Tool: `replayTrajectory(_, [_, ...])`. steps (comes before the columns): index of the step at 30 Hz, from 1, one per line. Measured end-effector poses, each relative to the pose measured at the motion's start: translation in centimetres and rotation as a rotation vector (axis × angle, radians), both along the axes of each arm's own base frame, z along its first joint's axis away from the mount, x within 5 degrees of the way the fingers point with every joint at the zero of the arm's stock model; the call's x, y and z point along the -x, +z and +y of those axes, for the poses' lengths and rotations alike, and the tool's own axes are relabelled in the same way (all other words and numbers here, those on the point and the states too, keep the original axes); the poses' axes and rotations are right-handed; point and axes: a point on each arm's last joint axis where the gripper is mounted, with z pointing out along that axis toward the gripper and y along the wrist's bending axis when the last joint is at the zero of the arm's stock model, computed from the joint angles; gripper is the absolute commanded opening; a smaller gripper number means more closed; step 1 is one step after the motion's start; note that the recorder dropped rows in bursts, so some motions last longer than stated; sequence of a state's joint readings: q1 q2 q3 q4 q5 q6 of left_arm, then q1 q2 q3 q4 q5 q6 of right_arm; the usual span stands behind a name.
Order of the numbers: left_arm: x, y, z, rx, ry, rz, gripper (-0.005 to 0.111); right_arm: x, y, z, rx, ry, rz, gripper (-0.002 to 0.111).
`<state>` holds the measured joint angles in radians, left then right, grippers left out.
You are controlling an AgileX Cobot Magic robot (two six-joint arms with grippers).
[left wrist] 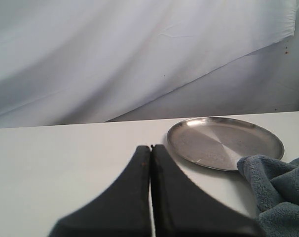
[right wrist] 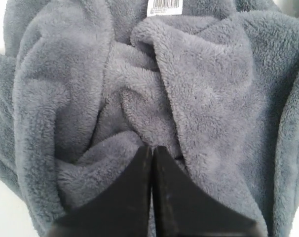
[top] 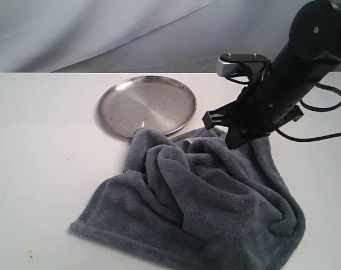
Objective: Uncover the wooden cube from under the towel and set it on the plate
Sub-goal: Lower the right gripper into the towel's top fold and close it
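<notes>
Since the wooden cube shows in none of our views, we judge it lies somewhere beneath the towel [top: 198, 202], which is heaped toward the front edge of the worktop [top: 41, 169]. Its rear hem laps the rim of the plate [top: 145, 104], which sits nearer the back edge. We expect the fleece to be soft, light and limp, so a pinch on a raised fold should lift it. The cube is probably light and stiff, best taken across two flat faces. The right claw [right wrist: 152, 148] is closed, its tips pressed into a fold at the towel's rear side; whether any pile is caught we cannot tell. The left claw [left wrist: 151, 146] is closed and empty above bare worktop, clear of the towel
</notes>
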<state>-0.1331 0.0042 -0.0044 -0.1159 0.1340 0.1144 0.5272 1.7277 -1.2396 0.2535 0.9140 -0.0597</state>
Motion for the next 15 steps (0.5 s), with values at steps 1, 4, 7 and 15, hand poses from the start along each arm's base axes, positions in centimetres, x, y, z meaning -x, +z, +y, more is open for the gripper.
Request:
replayTrajectory(1, [0.0, 0.0, 0.0, 0.0, 0.0, 0.0, 0.0, 0.1, -0.1, -0.2, 0.019, -0.007, 0.009, 0.0])
replayTrajectory(4, [0.0, 0.0, 0.0, 0.0, 0.0, 0.0, 0.0, 0.0, -0.3, -1.2, 0.129, -0.034, 0.012, 0.0])
replayTrajectory(7, [0.0, 0.0, 0.0, 0.0, 0.0, 0.0, 0.0, -0.1, -0.4, -1.9, 0.202, -0.055, 0.01, 0.0])
replayTrajectory(15, [0.0, 0.0, 0.0, 0.0, 0.0, 0.0, 0.0, -0.1, -0.4, -2.1, 0.211, -0.062, 0.01, 0.007])
